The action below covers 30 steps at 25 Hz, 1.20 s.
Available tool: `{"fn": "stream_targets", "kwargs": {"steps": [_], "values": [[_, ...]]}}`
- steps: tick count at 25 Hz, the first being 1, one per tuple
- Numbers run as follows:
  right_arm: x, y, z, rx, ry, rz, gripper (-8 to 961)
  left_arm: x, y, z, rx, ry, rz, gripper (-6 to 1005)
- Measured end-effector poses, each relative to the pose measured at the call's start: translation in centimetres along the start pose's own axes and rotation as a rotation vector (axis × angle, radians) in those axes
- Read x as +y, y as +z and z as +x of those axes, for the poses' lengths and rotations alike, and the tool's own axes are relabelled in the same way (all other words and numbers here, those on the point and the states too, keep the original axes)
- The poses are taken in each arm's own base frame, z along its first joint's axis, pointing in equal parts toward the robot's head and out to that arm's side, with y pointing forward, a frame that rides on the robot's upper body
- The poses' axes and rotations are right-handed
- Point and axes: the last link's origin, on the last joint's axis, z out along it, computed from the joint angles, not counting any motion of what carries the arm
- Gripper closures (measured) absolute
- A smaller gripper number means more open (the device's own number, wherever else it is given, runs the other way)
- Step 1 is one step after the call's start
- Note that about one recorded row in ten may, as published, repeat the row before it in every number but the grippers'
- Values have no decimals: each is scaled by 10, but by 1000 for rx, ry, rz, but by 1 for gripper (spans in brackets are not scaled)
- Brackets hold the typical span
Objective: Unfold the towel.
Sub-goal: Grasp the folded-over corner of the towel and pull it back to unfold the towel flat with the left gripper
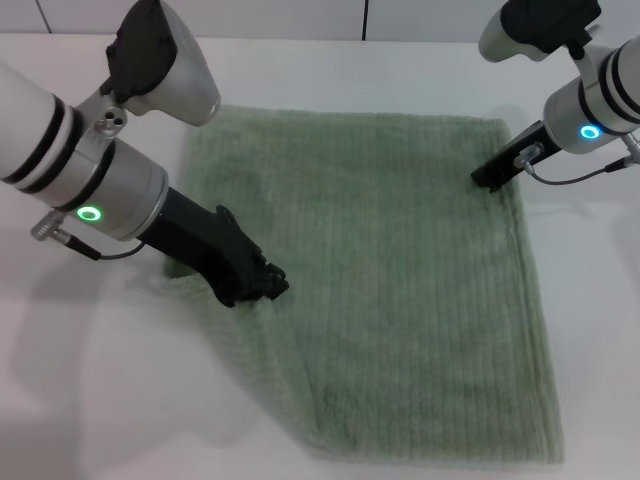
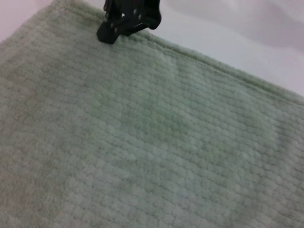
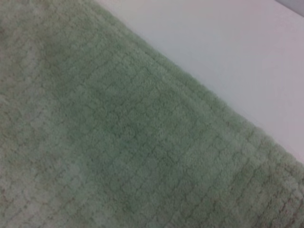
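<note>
The pale sage-green towel (image 1: pixel 390 280) lies spread on the white table, nearly flat, with a crease and a slanting edge at its near left. My left gripper (image 1: pixel 262 284) is low at the towel's left edge, shut on the cloth where the crease starts. My right gripper (image 1: pixel 492 178) rests on the towel beside its right hem, near the far right corner. It also shows in the left wrist view (image 2: pixel 126 26), at the towel's (image 2: pixel 142 142) far hem. The right wrist view shows only towel (image 3: pixel 118 142) and table.
The white table (image 1: pixel 100 400) surrounds the towel on all sides. The table's back edge (image 1: pixel 300 38) runs behind the towel. A cable (image 1: pixel 575 178) hangs from the right wrist.
</note>
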Motion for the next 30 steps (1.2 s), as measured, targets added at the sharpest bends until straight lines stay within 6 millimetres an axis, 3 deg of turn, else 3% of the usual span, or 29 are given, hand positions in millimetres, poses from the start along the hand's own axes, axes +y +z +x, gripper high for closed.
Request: {"fn": "stream_targets", "kwargs": {"steps": [25, 30], "values": [[1, 0, -3, 0, -12, 6, 953, 5, -39, -26, -19, -108, -65, 938], [1, 0, -4, -1, -14, 6, 953, 6, -39, -34, -43, -138, -69, 938]]}}
